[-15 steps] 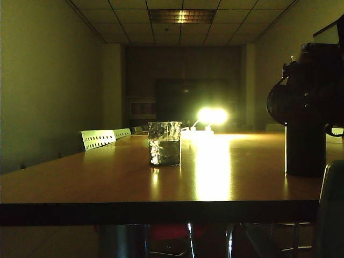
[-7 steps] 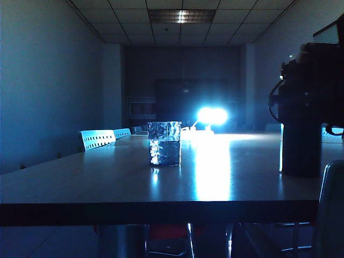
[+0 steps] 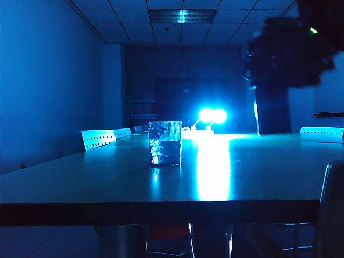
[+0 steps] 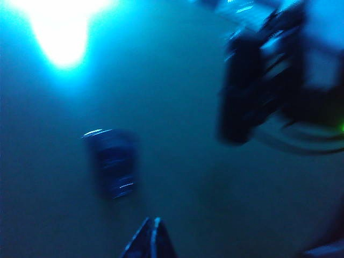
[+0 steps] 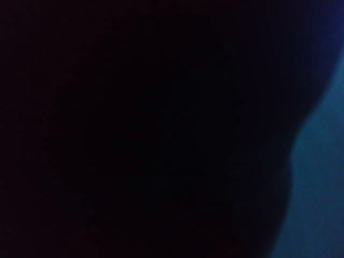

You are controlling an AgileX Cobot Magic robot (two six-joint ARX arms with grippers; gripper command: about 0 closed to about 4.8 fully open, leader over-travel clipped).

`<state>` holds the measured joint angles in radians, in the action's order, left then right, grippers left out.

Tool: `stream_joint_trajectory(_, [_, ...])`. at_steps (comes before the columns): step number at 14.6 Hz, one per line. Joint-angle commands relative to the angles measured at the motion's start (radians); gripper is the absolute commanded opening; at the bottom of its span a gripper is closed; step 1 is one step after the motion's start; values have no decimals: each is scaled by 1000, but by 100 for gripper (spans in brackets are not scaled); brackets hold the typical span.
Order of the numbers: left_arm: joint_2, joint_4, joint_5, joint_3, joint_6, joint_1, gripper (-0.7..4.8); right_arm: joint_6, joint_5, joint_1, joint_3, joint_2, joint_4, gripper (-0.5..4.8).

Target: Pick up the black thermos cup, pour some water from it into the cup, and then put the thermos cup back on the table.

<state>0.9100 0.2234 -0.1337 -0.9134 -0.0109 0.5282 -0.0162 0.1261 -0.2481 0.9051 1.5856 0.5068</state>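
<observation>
The clear dimpled cup stands in the middle of the table, partly filled with water. My right gripper is shut on the black thermos cup, holding it upright in the air to the right of the cup and apart from it. In the right wrist view the dark thermos cup fills nearly the whole picture and hides the fingers. The blurred left wrist view shows the cup ahead of my left gripper, whose tips are pressed together with nothing between them, and the right arm with the thermos cup beyond.
A very bright lamp glares at the table's far end and reflects down its middle. Pale chair backs stand along the left side and far right. A dark chair sits at the near right corner.
The right gripper has lifted the thermos cup off the table and carried it up and to the left, towards the cup. The room light has turned from yellow to blue.
</observation>
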Motion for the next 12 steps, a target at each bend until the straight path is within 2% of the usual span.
stream_joint_trajectory(1, [-1, 85, 143, -32, -41, 0, -5, 92, -74, -5, 127, 45, 2, 85])
stream_joint_trajectory(9, [-1, 84, 130, -32, -41, 0, -5, 268, -74, -98, 395, 257, -85, 85])
stream_joint_trajectory(12, [-1, 104, 138, -32, -42, 0, -5, 390, -68, -145, 447, 312, -113, 85])
